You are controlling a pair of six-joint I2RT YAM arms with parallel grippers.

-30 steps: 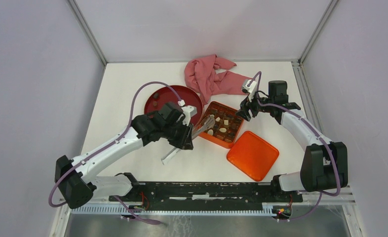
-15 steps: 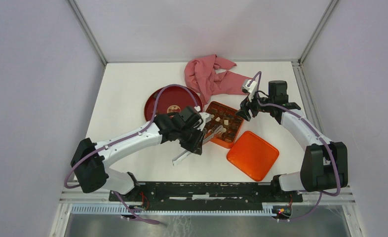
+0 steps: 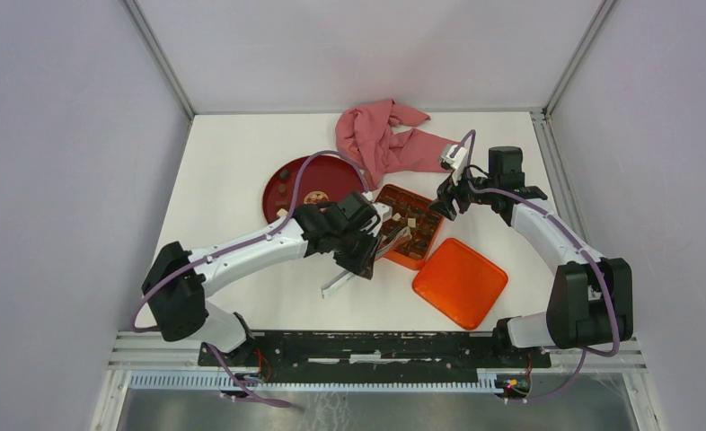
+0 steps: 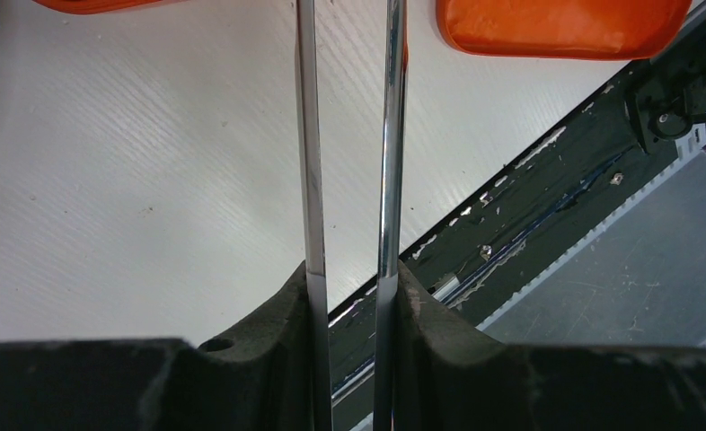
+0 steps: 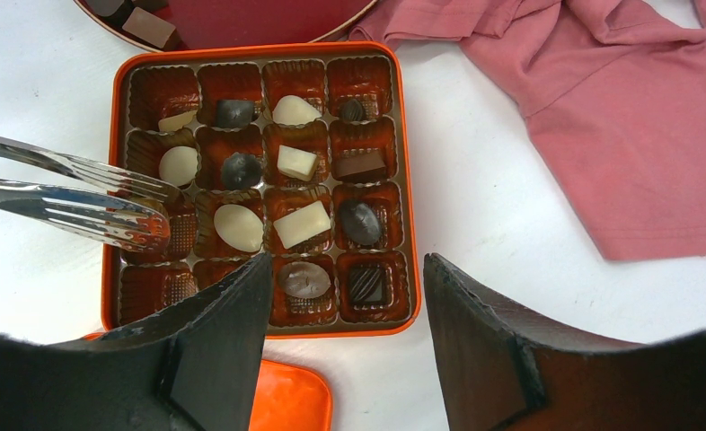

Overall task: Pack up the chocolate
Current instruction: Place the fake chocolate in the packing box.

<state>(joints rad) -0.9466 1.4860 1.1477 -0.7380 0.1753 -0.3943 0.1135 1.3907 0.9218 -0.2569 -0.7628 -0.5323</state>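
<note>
Left gripper (image 4: pixel 349 305) clenched on slim chrome tongs (image 5: pixel 71 193), ridged tips over the left column of the square orange tin (image 5: pixel 258 48). Chocolate (image 5: pixel 301 224): glossy dark and cream pieces in its crimped cups, and a few on the round dark-red plate (image 3: pixel 331 187) just left. Right gripper (image 5: pixel 347 265) spread wide, holding nothing, above the tin's far-right corner. Rounded lid (image 3: pixel 460 281) near-right, crumpled pink cloth (image 3: pixel 381 139) far. Widest stretch of the white ribbed table (image 3: pixel 233 162) lies left.

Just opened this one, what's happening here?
The left hand grips metal tongs, their tips over the left side of the orange tin; I cannot tell whether they carry a piece. Most compartments hold chocolate, a few look empty, and a few pieces sit on the red plate. The right hand hovers open above the tin. The lid lies beside it.
</note>
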